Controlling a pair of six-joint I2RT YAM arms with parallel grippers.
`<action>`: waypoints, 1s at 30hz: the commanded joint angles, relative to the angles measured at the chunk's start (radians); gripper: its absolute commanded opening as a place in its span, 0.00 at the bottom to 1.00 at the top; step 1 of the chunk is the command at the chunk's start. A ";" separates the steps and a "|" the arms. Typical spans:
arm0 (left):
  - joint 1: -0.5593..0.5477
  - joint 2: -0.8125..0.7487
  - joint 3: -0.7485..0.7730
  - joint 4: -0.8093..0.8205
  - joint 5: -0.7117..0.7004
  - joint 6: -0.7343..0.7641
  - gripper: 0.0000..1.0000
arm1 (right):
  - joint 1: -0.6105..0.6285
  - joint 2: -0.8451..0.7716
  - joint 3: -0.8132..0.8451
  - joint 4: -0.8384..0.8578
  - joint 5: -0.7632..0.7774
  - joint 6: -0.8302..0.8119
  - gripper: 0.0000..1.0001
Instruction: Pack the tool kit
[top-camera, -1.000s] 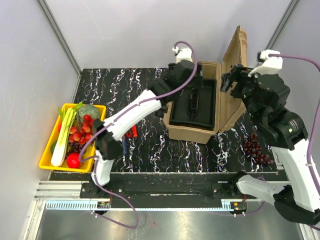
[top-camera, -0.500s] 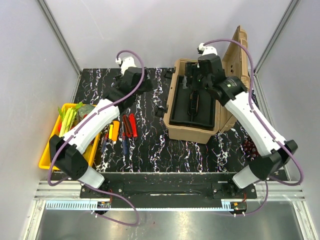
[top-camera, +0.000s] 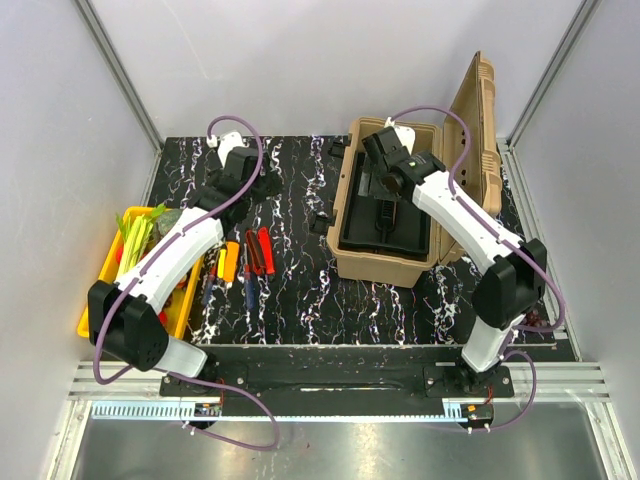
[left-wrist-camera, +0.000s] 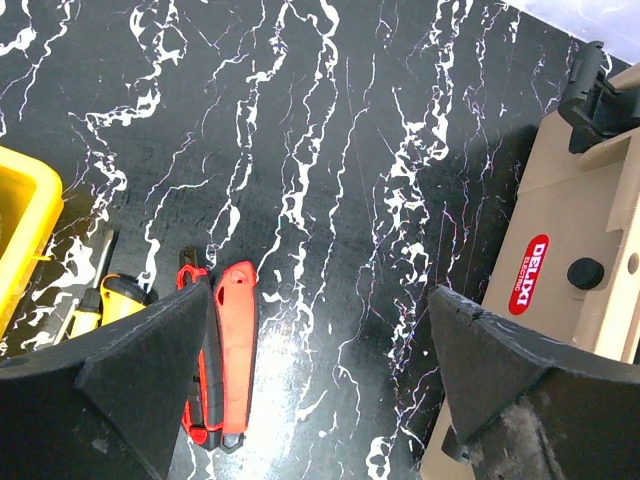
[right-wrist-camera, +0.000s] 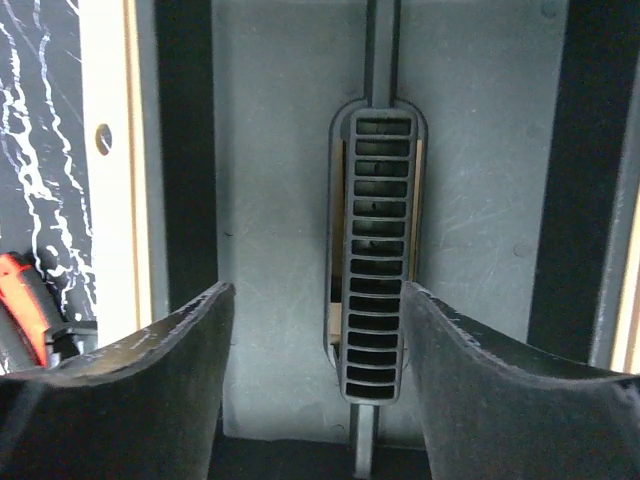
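Note:
The tan toolbox (top-camera: 385, 262) stands open at the right of the table, its lid (top-camera: 478, 120) upright. The black inner tray (top-camera: 405, 225) sits in it. My right gripper (top-camera: 387, 190) hovers open over the tray; in the right wrist view the gripper (right-wrist-camera: 318, 295) has the tray's slotted handle (right-wrist-camera: 378, 260) below and between its fingers and holds nothing. My left gripper (top-camera: 262, 185) is open and empty above the bare table left of the box. In the left wrist view this gripper (left-wrist-camera: 320, 300) has a red-handled tool (left-wrist-camera: 228, 360) by its left finger. Red (top-camera: 262, 250), orange (top-camera: 230, 260) and blue (top-camera: 247, 288) tools lie on the table.
A yellow tray of vegetables (top-camera: 100, 290) sits at the table's left edge, its corner in the left wrist view (left-wrist-camera: 25, 215). The toolbox's side with a red label (left-wrist-camera: 532, 275) shows at that view's right. Dark grapes (top-camera: 545, 320) peek from behind the right arm.
My left arm has swung away from the toolbox to the left, over the table above the tools. My right arm has come from beside the lid to over the inner tray.

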 joint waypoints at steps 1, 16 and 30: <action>0.019 -0.034 -0.009 0.020 0.045 -0.011 0.95 | 0.001 0.024 -0.006 -0.014 0.024 0.067 0.69; 0.059 -0.019 -0.027 0.018 0.099 -0.017 0.95 | 0.000 0.014 -0.070 -0.030 0.121 0.076 0.63; 0.067 0.015 -0.006 0.020 0.116 -0.030 0.95 | 0.020 -0.069 -0.110 0.079 0.147 0.001 0.67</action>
